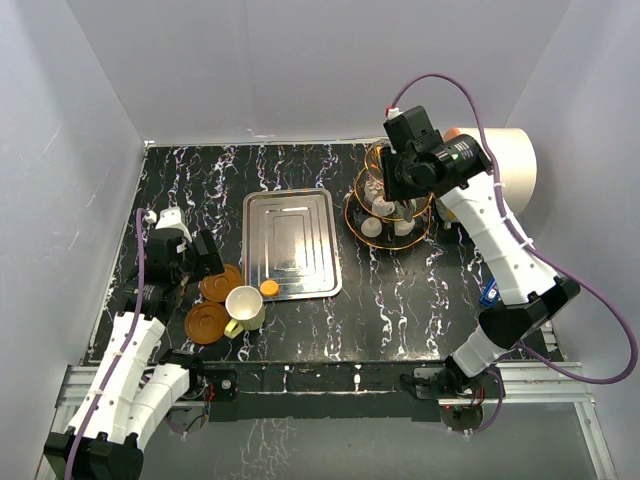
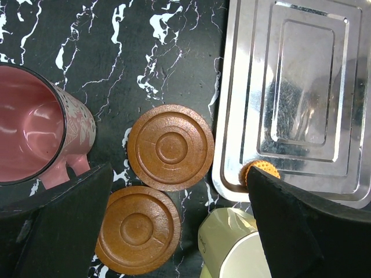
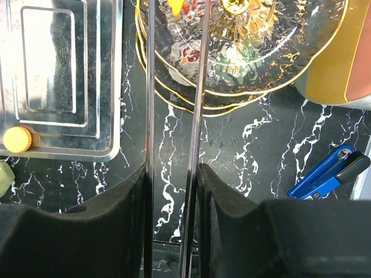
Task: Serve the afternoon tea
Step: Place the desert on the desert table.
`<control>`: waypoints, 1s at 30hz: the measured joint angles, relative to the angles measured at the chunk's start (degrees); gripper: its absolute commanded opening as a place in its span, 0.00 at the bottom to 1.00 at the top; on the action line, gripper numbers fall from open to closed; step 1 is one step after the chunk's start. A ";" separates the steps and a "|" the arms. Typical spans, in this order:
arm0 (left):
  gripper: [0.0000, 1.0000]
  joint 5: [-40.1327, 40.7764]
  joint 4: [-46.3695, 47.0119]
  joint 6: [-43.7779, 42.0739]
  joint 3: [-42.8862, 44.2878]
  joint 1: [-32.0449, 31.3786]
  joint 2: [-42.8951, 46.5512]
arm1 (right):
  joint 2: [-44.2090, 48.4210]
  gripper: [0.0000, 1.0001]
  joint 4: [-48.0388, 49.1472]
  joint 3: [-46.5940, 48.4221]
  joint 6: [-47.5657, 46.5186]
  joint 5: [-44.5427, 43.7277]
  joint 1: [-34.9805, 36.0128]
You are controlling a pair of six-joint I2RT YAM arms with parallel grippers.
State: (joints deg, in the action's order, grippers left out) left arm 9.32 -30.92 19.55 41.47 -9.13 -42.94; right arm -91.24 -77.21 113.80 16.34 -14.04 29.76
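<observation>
A: What did the right gripper (image 3: 171, 174) have?

B: It was clamped on thin metal tongs (image 3: 197, 87). Their blades ran up the frame to a yellow cake (image 3: 175, 7), seemingly pinched at the tips over the stand (image 3: 261, 63) at the top of the wrist view.

A: The risk?

B: That narrow pinch, I judged. A tilt, or a knock against the glass tier, could drop the cake or rattle the stand.

A: And the other side?

B: The left gripper (image 2: 179, 171) hung wide open and empty above two saucers (image 2: 171, 146) at lower centre. The pink cup (image 2: 29, 133) lay just beside the finger at frame left, so a careless descent could shove it. An orange cake (image 3: 17, 139) sat on the tray's (image 3: 104, 87) lower edge.
</observation>
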 measured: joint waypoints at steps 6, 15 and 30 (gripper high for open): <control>0.99 0.31 0.00 0.04 0.00 0.00 -0.04 | -0.11 0.35 -0.68 -0.37 -0.02 -0.04 -0.48; 0.99 0.66 0.00 0.44 0.00 0.00 -0.07 | -0.09 0.41 -0.70 -0.37 -0.22 -0.68 -0.74; 0.99 0.76 0.00 0.42 0.00 0.00 0.00 | 2.12 0.40 -0.76 0.72 0.00 4.20 -1.01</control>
State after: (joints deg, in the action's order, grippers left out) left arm 10.09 -30.92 19.97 41.47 -9.13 -42.94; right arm -89.12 -77.97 114.52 16.34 -9.85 28.75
